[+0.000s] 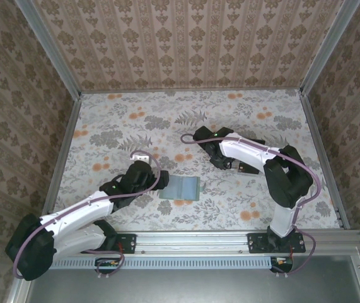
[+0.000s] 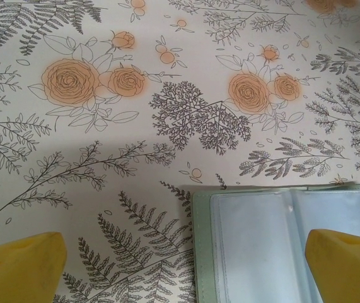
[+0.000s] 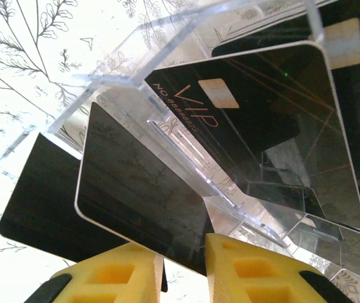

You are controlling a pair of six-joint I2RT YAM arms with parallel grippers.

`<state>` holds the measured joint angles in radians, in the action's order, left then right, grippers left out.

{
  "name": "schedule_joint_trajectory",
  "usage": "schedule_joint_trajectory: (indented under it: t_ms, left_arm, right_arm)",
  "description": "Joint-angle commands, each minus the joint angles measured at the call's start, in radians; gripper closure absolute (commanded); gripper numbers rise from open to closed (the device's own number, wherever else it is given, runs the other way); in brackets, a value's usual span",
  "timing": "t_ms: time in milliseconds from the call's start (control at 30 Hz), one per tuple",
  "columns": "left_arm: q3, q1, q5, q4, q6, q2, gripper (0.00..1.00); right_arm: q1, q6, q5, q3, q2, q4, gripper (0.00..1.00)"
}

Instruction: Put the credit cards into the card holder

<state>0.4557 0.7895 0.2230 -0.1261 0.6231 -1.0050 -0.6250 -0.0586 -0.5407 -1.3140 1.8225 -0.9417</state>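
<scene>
My right gripper (image 3: 185, 268) is narrowed to a slim gap. Its yellow pads (image 3: 120, 274) sit either side of the lower edge of the front card (image 3: 135, 189), and I cannot tell whether they pinch it. The cards (image 3: 41, 208) lean in a clear rack (image 3: 129, 60), stepped one behind another, black faces toward my wrist camera. The VIP card (image 3: 268, 120) sits a tier back, its lettering running down and to the right.

My left gripper (image 2: 186, 265) is spread wide and holds nothing. One fingertip is over the holder (image 2: 261, 246), the other over bare table (image 2: 104, 158). The holder (image 1: 180, 188) lies open and flat between my arms, sleeves up, with its long axis left to right and its fold near to far.
</scene>
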Motion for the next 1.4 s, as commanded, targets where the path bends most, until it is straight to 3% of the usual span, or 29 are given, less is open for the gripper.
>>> schedule_joint_trajectory:
  t_ms: [0, 733, 1133, 1233, 1367]
  left_arm:
    - [-0.003, -0.009, -0.012, 0.015, -0.002, -0.001, 0.0]
    - [0.027, -0.01, -0.04, 0.015, -0.006, -0.032, 0.0]
    - [0.049, -0.009, -0.046, 0.006, -0.01, -0.051, 0.0]
    - [0.055, -0.009, -0.03, -0.013, -0.004, -0.049, 0.0]
    - [0.056, -0.009, 0.027, -0.059, 0.024, -0.048, 0.0]
  right_arm:
    - [0.003, -0.023, -0.053, -0.021, 0.025, 0.0, 0.76]
    - [-0.041, -0.103, -0.157, -0.009, -0.03, 0.019, 0.98]
    - [-0.136, -0.088, -0.238, -0.168, -0.089, -0.105, 1.0]
    - [-0.167, 0.003, -0.185, -0.244, -0.113, -0.156, 1.0]
    - [-0.204, 0.17, 0.111, -0.24, -0.187, -0.082, 1.0]
